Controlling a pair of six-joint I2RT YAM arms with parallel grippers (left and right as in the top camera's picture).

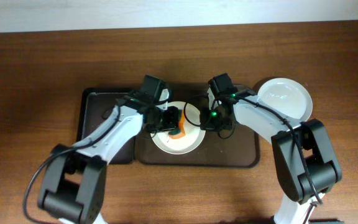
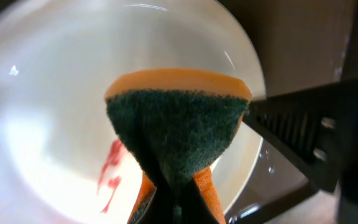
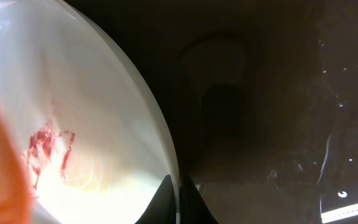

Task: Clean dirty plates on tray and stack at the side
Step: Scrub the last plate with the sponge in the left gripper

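Observation:
A white plate lies on the dark brown tray. It bears red smears, which also show in the right wrist view. My left gripper is shut on a green-orange sponge and holds it against the inside of this plate. My right gripper is shut on the plate's right rim. A second plate, without visible smears, lies on the tabletop to the right of the tray. A third plate is not in view.
A narrower black tray adjoins the brown tray on the left. The right gripper's black finger shows close beside the sponge. Wood-grain tabletop surrounds the trays.

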